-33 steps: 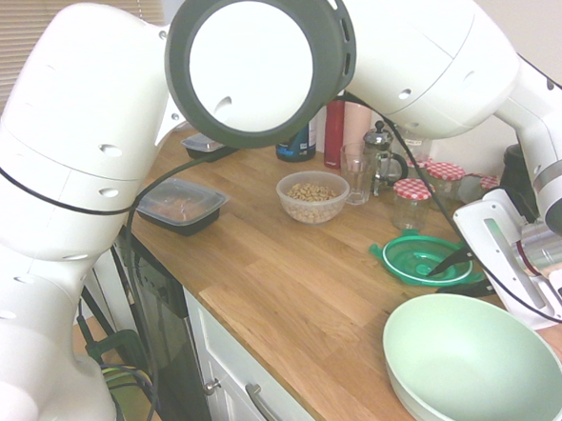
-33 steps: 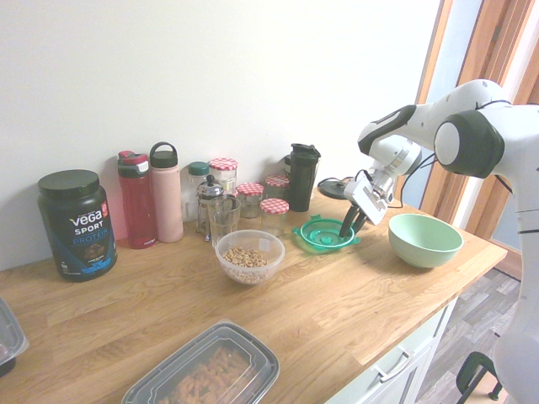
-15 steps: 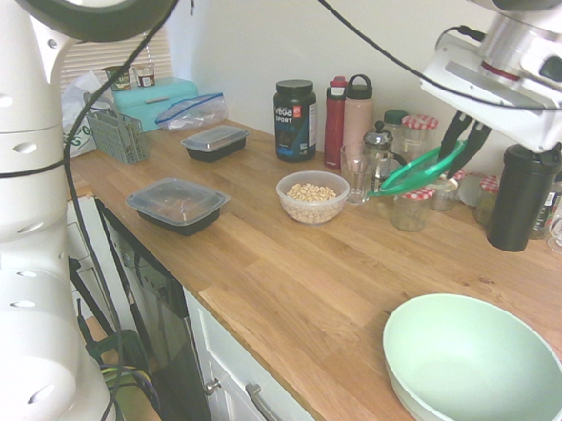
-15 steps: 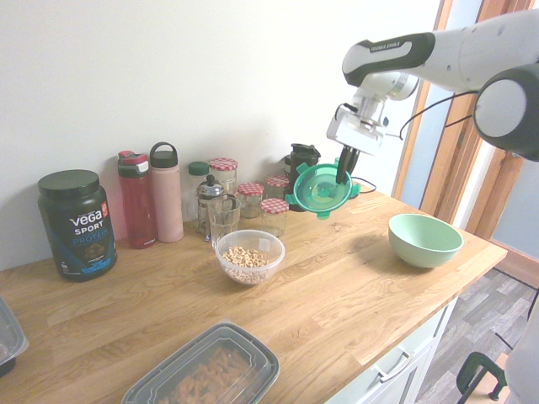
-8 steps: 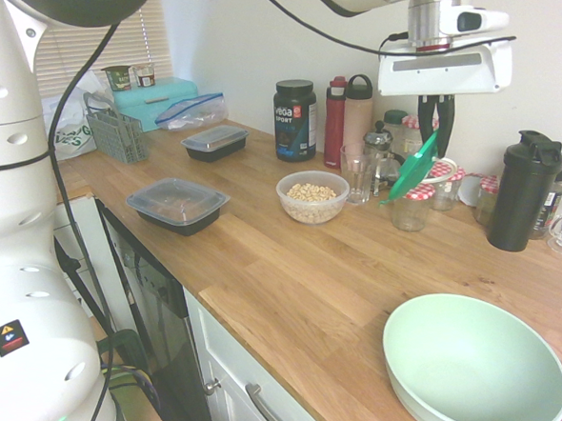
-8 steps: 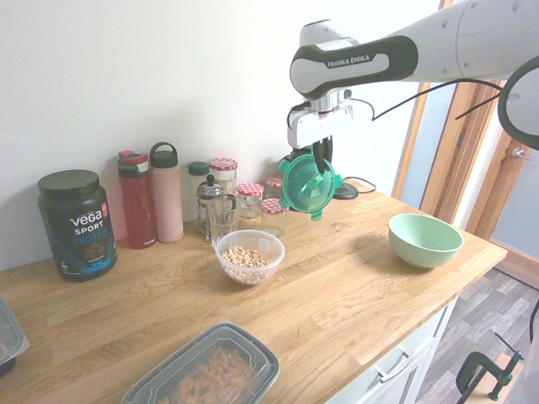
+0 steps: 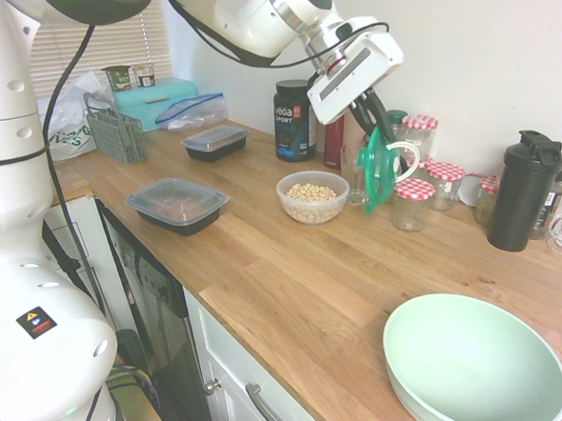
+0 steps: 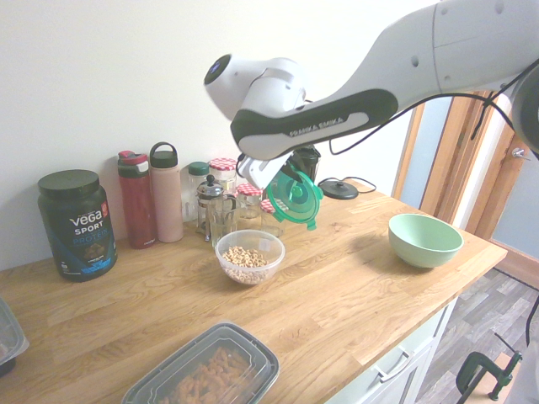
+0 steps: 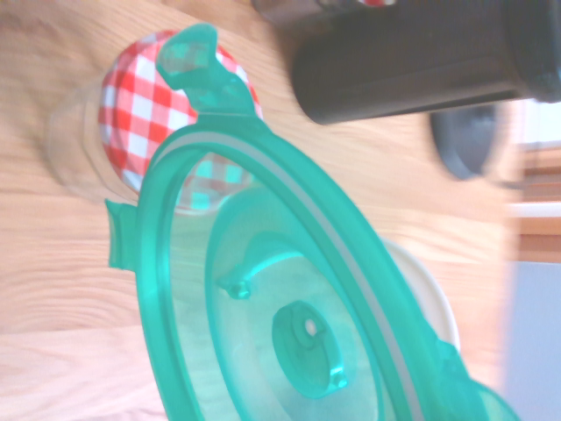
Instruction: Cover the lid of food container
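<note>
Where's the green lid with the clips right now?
In the first exterior view, the green lid is right of the nut bowl, tilted up in the air, held by the robot's hand.

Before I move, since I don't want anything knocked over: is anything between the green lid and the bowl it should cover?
Nothing visible stands between the green lid and the food container; the glass is close beside that path.

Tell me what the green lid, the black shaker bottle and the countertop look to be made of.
Green lid: likely glossy plastic; the middle is see-through and the clip tabs look moulded in.
Black shaker bottle: probably plastic with a satin finish; dark, opaque, softly lit sides.
Countertop: wood or a wood-look laminate; brown strips with visible grain.
</note>
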You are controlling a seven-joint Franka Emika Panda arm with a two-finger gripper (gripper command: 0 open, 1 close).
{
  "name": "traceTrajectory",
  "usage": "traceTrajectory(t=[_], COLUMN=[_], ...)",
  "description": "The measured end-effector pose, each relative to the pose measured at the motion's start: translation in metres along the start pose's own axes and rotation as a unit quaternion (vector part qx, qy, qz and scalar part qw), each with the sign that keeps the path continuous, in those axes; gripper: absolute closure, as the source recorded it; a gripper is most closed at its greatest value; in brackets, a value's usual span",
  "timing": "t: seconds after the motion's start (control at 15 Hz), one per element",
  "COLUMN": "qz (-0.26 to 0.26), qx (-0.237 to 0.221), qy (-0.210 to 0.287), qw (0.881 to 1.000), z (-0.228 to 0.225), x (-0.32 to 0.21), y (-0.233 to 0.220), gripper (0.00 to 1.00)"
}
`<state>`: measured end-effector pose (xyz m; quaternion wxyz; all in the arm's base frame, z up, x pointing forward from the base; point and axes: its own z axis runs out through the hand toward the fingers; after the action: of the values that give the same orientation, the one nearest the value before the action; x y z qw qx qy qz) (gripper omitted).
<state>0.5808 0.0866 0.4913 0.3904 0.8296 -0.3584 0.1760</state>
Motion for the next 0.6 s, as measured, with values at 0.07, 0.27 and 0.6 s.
traceTrajectory(t=[0.07, 0.27, 0.6], qz=[-0.001, -0.002, 0.006], qx=[-0.027, -0.105, -0.226], qy=[0.023, 0.088, 0.203], qw=[0.999, 0.991, 0.953], z=[-0.005, -0.039, -0.079], x=[-0.012, -0.050, -0.112], y=[-0.008, -0.029, -0.074], gripper=[1.00, 1.00, 1.00])
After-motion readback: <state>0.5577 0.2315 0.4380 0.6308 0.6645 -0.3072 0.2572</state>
